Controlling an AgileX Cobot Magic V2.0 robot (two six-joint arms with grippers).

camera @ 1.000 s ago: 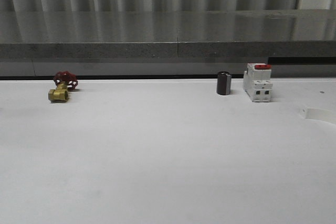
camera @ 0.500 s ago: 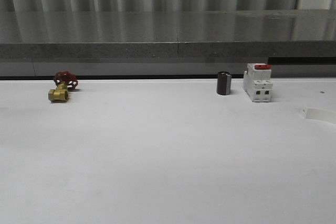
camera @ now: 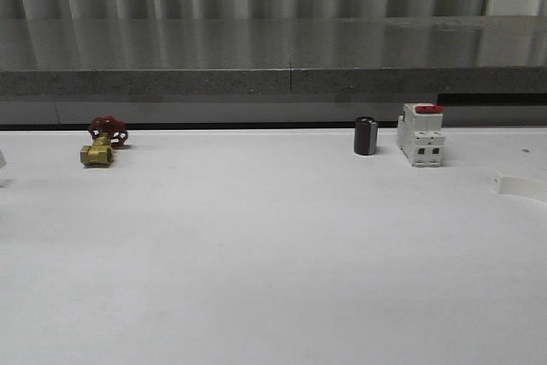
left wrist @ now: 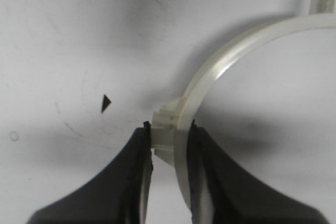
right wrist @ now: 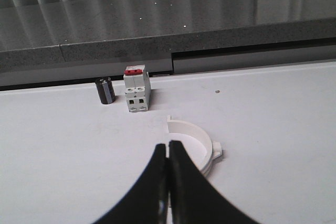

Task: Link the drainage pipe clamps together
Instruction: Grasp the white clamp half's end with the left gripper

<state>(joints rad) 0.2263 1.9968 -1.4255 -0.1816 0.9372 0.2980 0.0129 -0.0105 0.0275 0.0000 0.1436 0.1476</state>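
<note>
Left gripper [left wrist: 169, 150] pinches one clamp [left wrist: 220, 66] at its tab, above the table [camera: 273, 279]. Right gripper [right wrist: 168, 167] is closed and empty; the other clamp [right wrist: 195, 145] lies just beyond its fingertips.

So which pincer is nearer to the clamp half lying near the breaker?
Right. The right pincer hovers shut just short of that clamp half; the left pincer grips the other clamp half.

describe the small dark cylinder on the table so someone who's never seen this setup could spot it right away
Look along the far edge of the white table, right of centre, just before the grey ledge. The dark cylinder stands upright there, immediately left of the white breaker with the red top. It is the one black, round, plain piece; the brass valve sits far left.
</note>
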